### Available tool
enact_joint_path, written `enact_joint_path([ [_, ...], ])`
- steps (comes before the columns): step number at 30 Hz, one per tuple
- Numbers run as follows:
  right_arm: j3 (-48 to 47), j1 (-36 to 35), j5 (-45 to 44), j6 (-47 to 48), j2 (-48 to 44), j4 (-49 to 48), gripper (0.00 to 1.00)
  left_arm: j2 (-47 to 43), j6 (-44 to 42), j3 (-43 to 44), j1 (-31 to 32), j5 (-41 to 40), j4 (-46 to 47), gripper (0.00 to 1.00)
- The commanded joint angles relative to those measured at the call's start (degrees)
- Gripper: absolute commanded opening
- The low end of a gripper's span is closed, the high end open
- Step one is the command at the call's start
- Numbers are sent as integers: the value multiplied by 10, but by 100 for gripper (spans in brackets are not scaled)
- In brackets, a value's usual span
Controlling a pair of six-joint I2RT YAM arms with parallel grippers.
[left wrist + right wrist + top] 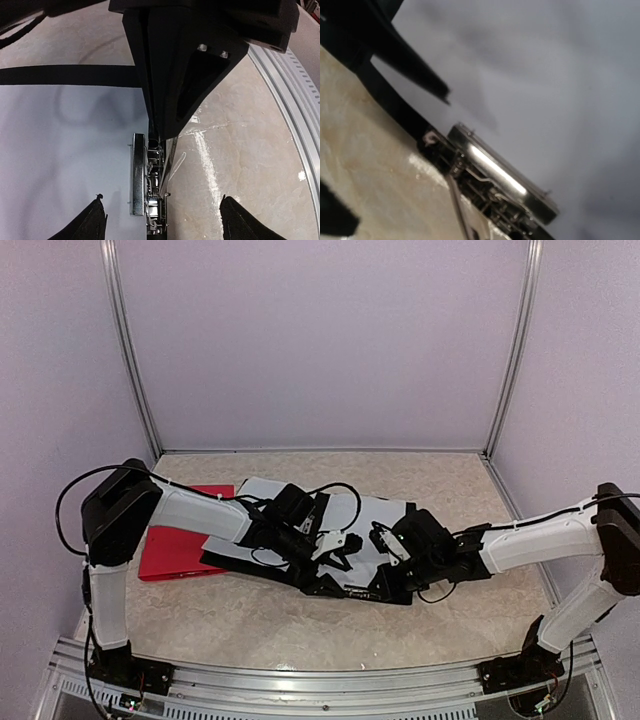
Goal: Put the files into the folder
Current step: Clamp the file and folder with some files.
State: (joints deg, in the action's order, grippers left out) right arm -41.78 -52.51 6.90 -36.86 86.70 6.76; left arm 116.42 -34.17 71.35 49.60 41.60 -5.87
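White sheets (pixel 385 515) lie on an open black folder (pixel 228 558) in the middle of the table. They also show in the left wrist view (pixel 65 160) and the right wrist view (pixel 545 75). The folder's metal clip (pixel 138 172) sits at the near edge of the sheets, and its bar lies on the paper; it also shows in the right wrist view (pixel 502 175). My left gripper (pixel 162 220) is open, its fingertips either side of the clip and above it. My right gripper (pixel 400 160) is open beside the same clip. Both grippers meet over the folder's near edge.
A red folder (pixel 175 552) lies flat at the left, partly under the left arm and the black folder. The right gripper's black body (pixel 190 65) hangs close above the clip. Bare beige tabletop (pixel 250 150) lies toward the aluminium front rail (pixel 320 680).
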Motion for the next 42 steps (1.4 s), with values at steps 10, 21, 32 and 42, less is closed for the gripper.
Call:
enact_joint_path([
  [10, 28, 12, -13, 13, 5, 49, 0, 68, -68, 31, 9, -7, 7, 73],
  [21, 29, 12, -13, 13, 7, 51, 0, 85, -77, 42, 20, -17, 2, 51],
  [32, 28, 12, -16, 11, 4, 55, 0, 93, -91, 36, 23, -35, -2, 34],
  [42, 37, 15, -20, 13, 3, 50, 0, 97, -96, -1, 32, -57, 32, 26],
])
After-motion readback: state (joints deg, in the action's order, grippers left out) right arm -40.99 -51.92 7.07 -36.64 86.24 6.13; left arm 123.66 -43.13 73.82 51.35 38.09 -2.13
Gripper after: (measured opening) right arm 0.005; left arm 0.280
